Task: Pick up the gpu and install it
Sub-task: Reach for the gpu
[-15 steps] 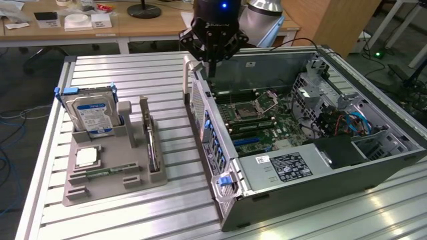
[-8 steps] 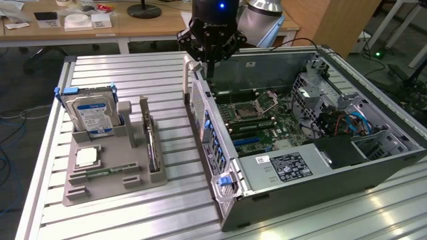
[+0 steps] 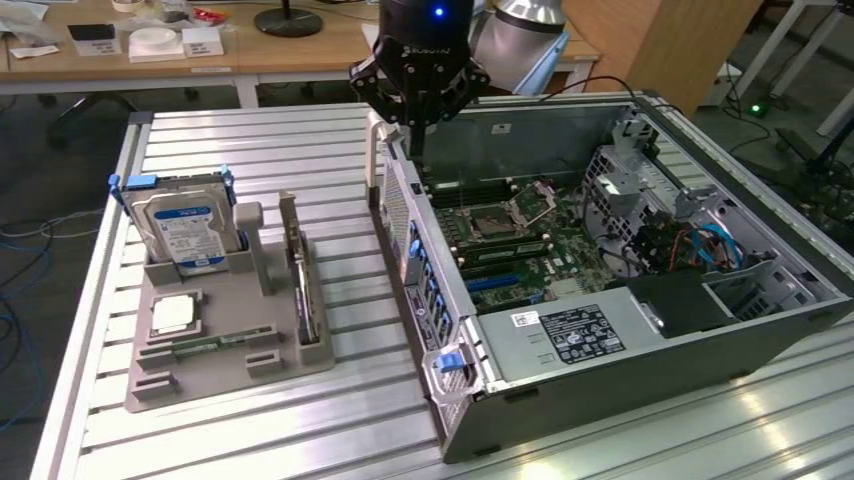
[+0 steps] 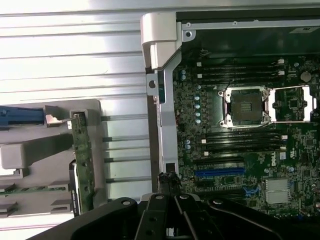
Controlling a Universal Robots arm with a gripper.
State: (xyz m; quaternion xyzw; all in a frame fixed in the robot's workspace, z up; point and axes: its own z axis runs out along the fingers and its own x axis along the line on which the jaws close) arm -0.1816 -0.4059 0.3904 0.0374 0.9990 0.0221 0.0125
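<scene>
While the one hand [image 3: 416,148] is hanging with its fingers pressed fully together and gripping nothing, just above the rear wall of the one computer case [image 3: 627,380], the one gpu [image 3: 304,290] is standing on its long edge in the grey holder [image 3: 227,372], well apart from the hand and toward the exterior view's left; the holder is resting on the slatted metal tabletop [image 3: 267,150] just beside the case, and it is carrying four parts in all; one hard drive [image 3: 187,225] with a blue and white label is standing upright in the far bay, one processor chip [image 3: 176,315] is lying flat in a shallow recess, one memory stick [image 3: 198,347] is sitting in a narrow groove near it, and the gpu is filling the long slot nearest the case; two grey uprights of the holder are bracketing the card at its ends; the case's rear wall is standing between the holder and the case's inside; the case is lying on its side with the panel off, and inside it one motherboard [image 3: 534,255] is lying flat with one open processor socket [image 3: 514,212] at its middle; one power supply [image 3: 574,335] with a white label is sitting at the near end, and blue cables [image 3: 714,245] are looping beside the drive cage [image 3: 627,180] toward the exterior view's right.
</scene>
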